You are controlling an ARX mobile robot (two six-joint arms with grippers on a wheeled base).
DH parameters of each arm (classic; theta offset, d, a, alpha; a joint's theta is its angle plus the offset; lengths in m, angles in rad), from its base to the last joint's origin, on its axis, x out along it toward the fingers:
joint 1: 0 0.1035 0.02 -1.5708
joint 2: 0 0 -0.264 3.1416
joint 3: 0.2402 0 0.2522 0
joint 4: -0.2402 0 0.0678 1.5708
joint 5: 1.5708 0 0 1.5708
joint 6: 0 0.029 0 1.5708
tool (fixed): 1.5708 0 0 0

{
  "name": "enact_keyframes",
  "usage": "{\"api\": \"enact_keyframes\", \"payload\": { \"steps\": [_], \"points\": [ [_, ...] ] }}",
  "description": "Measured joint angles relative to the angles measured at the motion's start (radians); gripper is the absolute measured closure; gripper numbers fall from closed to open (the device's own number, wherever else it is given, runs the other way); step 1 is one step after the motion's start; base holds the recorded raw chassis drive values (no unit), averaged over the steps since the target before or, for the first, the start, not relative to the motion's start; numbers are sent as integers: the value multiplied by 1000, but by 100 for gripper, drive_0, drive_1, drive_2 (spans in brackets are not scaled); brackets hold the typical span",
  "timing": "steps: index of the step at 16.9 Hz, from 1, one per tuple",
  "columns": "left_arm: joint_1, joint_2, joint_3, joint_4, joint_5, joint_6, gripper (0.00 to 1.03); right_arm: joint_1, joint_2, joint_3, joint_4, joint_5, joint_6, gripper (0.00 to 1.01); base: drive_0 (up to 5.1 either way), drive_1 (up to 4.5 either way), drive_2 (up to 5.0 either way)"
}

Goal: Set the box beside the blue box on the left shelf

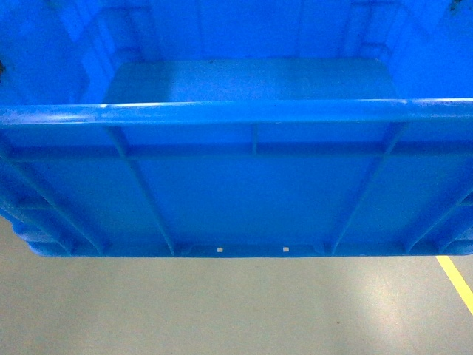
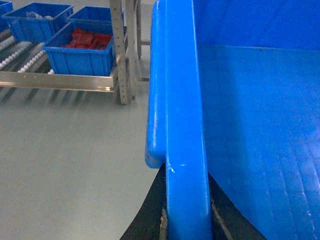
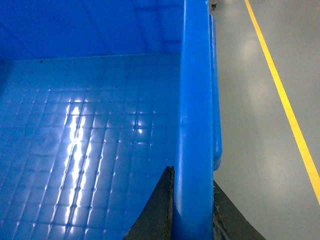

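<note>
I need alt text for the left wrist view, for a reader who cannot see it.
The rim of a large blue box runs up the middle, with the left gripper jaws shut on it. Beyond the grey floor, at upper left, a roller shelf holds smaller blue crates, one with red parts.

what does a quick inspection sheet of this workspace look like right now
surface: grey floor, bare where visible
job's things: box carried off the floor, empty; left shelf of roller tracks to one side, apart from it
clutter: crate of red parts and other blue crates on the shelf
grippers: left gripper and right gripper each clamp a side rim
cables: nothing seen
surroundings: yellow floor line
</note>
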Motion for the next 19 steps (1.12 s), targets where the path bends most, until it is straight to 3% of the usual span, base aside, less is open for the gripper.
{"api": "enact_keyframes", "payload": {
  "steps": [19],
  "points": [
    [0,0,0,0,0,0,96,0,0,0,-1,0,0,92,8,434,-417]
  ]
}}
